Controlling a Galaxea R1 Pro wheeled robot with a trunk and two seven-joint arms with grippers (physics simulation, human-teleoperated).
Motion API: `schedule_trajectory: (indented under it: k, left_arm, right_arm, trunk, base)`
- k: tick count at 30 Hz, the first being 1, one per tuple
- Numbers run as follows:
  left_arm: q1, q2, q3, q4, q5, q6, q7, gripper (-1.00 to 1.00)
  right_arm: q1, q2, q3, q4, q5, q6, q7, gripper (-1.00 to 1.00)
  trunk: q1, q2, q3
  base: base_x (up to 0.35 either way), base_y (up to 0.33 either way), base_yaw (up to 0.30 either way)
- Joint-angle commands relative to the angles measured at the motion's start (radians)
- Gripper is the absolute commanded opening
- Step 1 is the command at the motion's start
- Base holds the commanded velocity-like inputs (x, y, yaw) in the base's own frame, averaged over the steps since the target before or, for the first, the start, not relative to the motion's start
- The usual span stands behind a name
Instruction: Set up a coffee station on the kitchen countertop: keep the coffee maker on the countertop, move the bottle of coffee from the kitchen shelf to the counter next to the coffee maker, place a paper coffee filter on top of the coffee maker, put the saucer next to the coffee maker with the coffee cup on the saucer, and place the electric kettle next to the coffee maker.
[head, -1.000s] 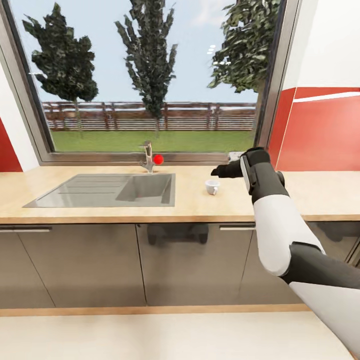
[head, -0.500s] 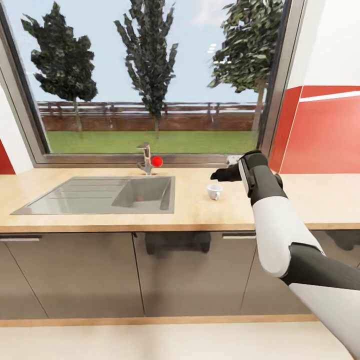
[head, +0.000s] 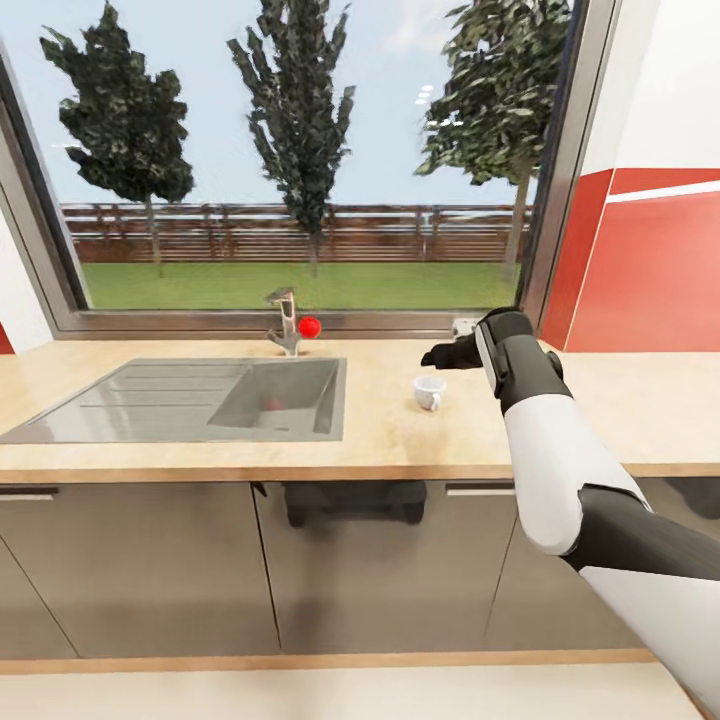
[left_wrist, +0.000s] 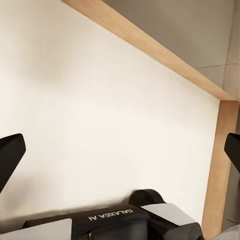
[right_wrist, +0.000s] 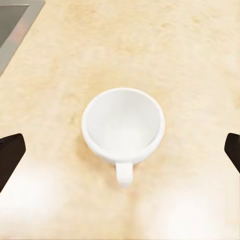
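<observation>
A white coffee cup (head: 429, 392) stands upright and empty on the light wooden countertop (head: 400, 440), to the right of the sink. My right gripper (head: 432, 356) hovers just above and behind it, reaching out from the right. In the right wrist view the cup (right_wrist: 123, 125) sits centred between the two black fingertips (right_wrist: 10, 155), which stand wide apart, so that gripper (right_wrist: 121, 152) is open and holds nothing. My left gripper (left_wrist: 121, 152) is open too, facing a white surface with a wooden edge (left_wrist: 150, 47).
A steel sink (head: 180, 400) with a drainboard is set into the counter at the left, with a faucet (head: 285, 322) and a red ball (head: 309, 325) behind it. A large window spans the back. Grey cabinet fronts (head: 370, 560) run below the counter, and a red wall panel (head: 650, 270) stands at the right.
The whole view has shifted: the sink has slid left and the counter sits lower, so the camera moved. The right gripper keeps its place over the cup.
</observation>
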Motion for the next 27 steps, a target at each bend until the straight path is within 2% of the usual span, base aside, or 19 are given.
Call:
schedule_trajectory:
  k: [1, 6, 11, 19, 23, 27]
  left_arm:
    - [0.0, 0.0, -0.006, -0.001, 0.01, 0.01, -0.003, 1.0]
    - [0.0, 0.0, -0.006, 0.0, 0.011, 0.01, -0.003, 1.0]
    - [0.0, 0.0, -0.006, 0.0, 0.01, 0.01, -0.003, 1.0]
    - [0.0, 0.0, -0.006, 0.0, 0.01, 0.01, -0.003, 1.0]
    - [0.0, 0.0, -0.006, 0.0, 0.011, 0.01, -0.003, 1.0]
    - [0.0, 0.0, -0.006, 0.0, 0.011, 0.01, -0.003, 1.0]
  right_arm:
    - [-0.001, 0.001, -0.006, 0.001, 0.011, 0.002, 0.008, 1.0]
    - [0.0, 0.0, -0.006, 0.006, 0.011, 0.002, 0.005, 1.0]
    - [0.0, -0.001, -0.006, 0.018, 0.011, 0.002, -0.037, 1.0]
    - [0.0, -0.001, -0.006, 0.032, 0.012, 0.002, -0.064, 1.0]
    - [0.0, -0.002, -0.006, 0.085, 0.011, 0.001, -0.081, 1.0]
    - [0.0, -0.002, -0.006, 0.098, 0.011, 0.001, -0.083, 1.0]
  trunk:
    - [0.0, 0.0, -0.001]
    - [0.0, 0.0, -0.001]
    - [0.0, 0.0, -0.001]
    - [0.0, 0.0, -0.001]
    - [0.0, 0.0, -0.001]
    - [0.0, 0.0, -0.001]
  base:
    - [0.039, -0.011, 0.0]
    - [0.057, -0.029, 0.0]
    - [0.116, -0.087, 0.0]
    - [0.011, -0.008, 0.0]
    - [0.001, -0.001, 0.0]
    - [0.046, -0.002, 0.0]
